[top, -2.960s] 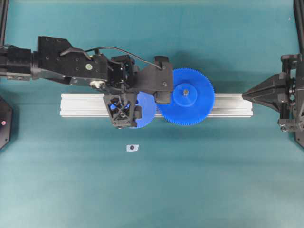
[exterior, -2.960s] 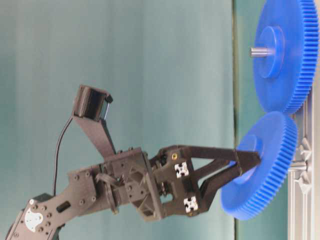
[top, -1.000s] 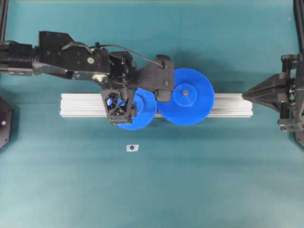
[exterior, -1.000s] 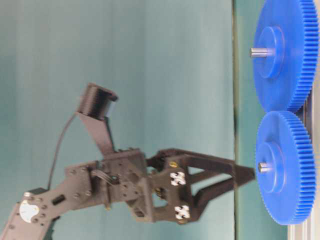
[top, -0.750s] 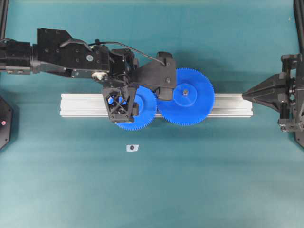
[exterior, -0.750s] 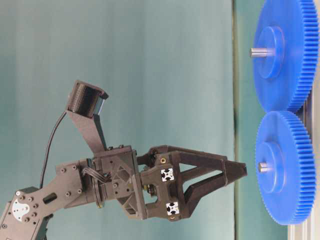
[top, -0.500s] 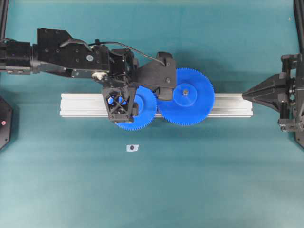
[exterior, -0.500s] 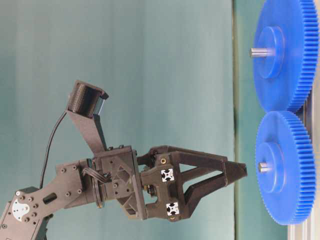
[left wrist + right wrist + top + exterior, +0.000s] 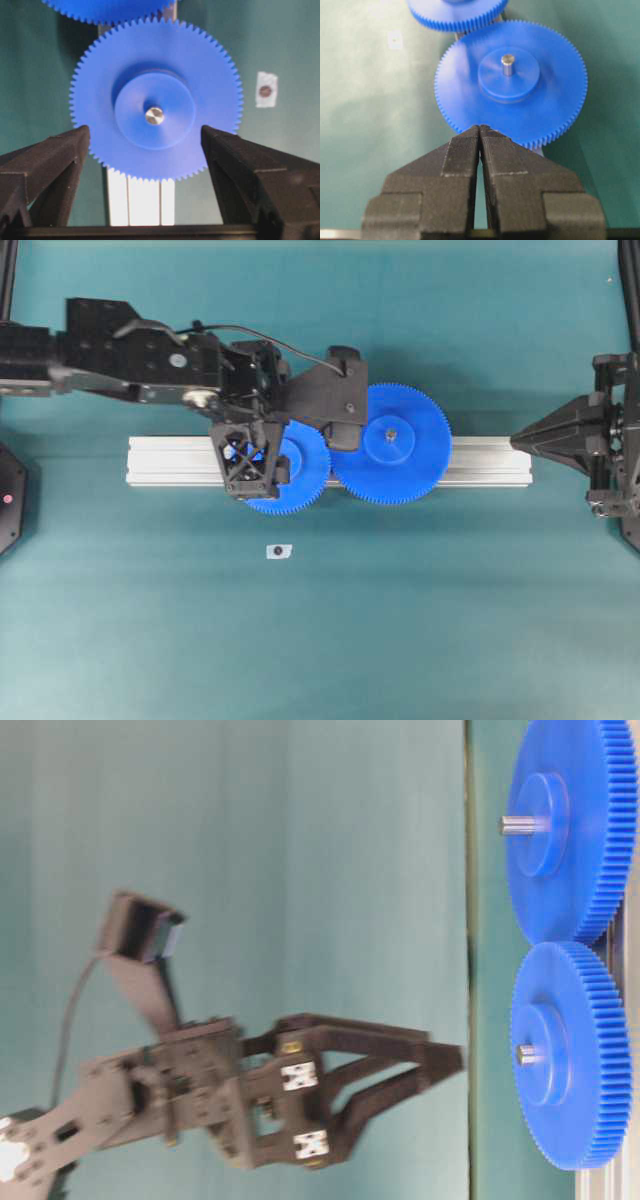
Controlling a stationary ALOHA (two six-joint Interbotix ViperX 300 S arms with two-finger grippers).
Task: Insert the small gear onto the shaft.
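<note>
The small gear (image 9: 305,478) sits flat on the rail with the grey shaft (image 9: 154,115) showing through its hub. It also shows in the table-level view (image 9: 560,1055), where the shaft's end (image 9: 527,1054) sticks out of the hub. Its teeth mesh with the wider gear (image 9: 395,445). My left gripper (image 9: 250,475) is open and empty, held off the small gear's face with a clear gap (image 9: 445,1070). In the left wrist view its fingers (image 9: 60,155) stand either side of the gear without touching it. My right gripper (image 9: 520,441) is shut and empty at the rail's right end.
The aluminium rail (image 9: 170,460) lies across the table's middle. A small white piece with a dark centre (image 9: 278,551) lies on the green mat in front of the rail. The wider gear (image 9: 510,85) with its own pin lies ahead of the right gripper (image 9: 480,127).
The left gripper let go of the small gear, which went from tilted to flat on the shaft. The open gripper has since drawn back from it. The right arm has not moved.
</note>
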